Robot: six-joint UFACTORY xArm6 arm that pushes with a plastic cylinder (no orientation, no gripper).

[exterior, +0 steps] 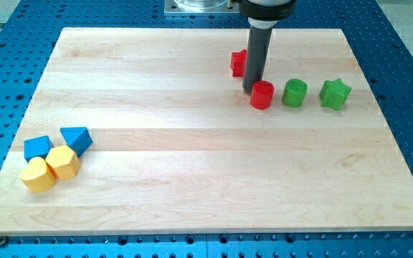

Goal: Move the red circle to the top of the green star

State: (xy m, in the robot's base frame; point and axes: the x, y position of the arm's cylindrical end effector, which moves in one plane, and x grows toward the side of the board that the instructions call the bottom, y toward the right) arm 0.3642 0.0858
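Resting our tip against red circle's left | green circle, green star rightward | no gripper fitted.

My small red circle block stands upright; the bright green star block lies flat, well right.

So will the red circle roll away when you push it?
Probably not: the red circle stands on its flat end, so it should slide. It looks small and light, so my tip, at its left edge, should move it easily. It might veer off sideways.
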